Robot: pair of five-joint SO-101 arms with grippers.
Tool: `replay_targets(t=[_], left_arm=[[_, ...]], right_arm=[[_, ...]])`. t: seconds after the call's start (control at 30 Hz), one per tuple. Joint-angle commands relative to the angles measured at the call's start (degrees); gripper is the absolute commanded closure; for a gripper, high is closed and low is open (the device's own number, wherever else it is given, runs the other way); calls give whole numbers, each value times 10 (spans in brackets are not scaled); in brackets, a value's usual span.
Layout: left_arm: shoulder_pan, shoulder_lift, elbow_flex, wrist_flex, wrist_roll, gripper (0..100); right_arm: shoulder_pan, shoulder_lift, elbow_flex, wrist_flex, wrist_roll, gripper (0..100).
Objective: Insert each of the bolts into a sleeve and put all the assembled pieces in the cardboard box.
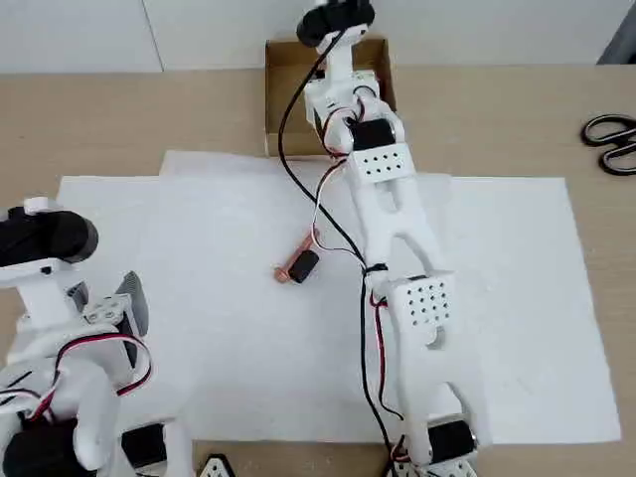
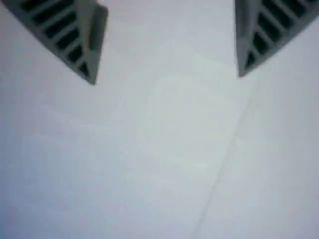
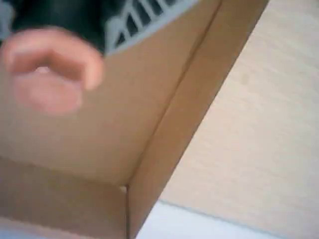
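Closest to the lens, a pinkish assembled piece [image 3: 47, 69] sits gripped in the right hand [image 3: 82, 37] directly over the cardboard box [image 3: 169, 134], inside its walls, while a second piece [image 1: 298, 266] lies slanted on white paper [image 1: 219, 328], between that box and the open, empty left hand [image 2: 167, 74].

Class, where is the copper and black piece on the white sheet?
High view: the copper and black piece lies central on the white sheet, just left of the right arm, nearer us than the cardboard box.
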Motion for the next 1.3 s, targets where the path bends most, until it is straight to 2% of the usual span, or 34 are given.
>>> replay_targets(t=[0.0, 0.17, 0.33, 0.4, 0.77, 0.83, 1.27], left_arm=[[-1, -2, 0, -11, -4, 826], [0, -2, 0, -11, -4, 826], [0, -2, 0, -12, -4, 826], [0, -2, 0, -12, -4, 826], [0, -2, 0, -12, -4, 826], [0, -2, 0, -12, -4, 826], [1, -2, 15, -20, -4, 826]], right_arm=[[3, 46, -128, -7, 3, 991], [3, 131, -222, -1, 6, 974], [2, 177, -245, 0, 7, 817], [2, 179, -245, 0, 7, 783], [5, 176, -256, 7, 7, 786], [6, 157, -256, 39, 5, 786], [-7, -83, -254, 433, 3, 786]])
